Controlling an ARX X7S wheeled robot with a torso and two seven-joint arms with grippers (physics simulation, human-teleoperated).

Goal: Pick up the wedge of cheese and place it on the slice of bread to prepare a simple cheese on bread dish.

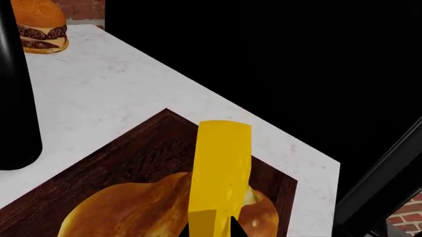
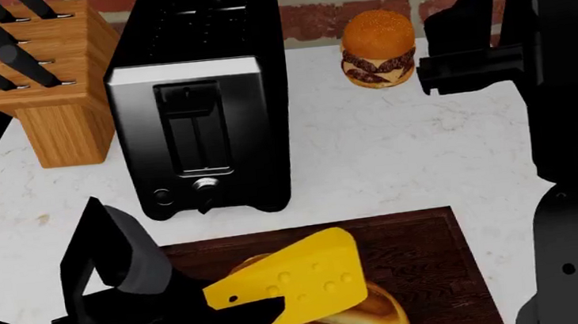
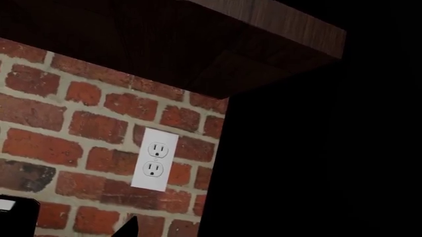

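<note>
The wedge of cheese, bright yellow with small holes, is held in my left gripper just over the slice of bread, a glossy golden-brown loaf on the dark wooden cutting board. In the left wrist view the cheese stands edge-on between the two dark fingertips of the left gripper, with the bread below it. I cannot tell whether cheese and bread touch. My right gripper is raised at the right by the wall. One fingertip shows far to the side, holding nothing.
A black toaster stands behind the board, with a wooden knife block to its left. A small burger sits by the brick wall. The white counter ends close to the board's near side. A wall outlet faces the right wrist.
</note>
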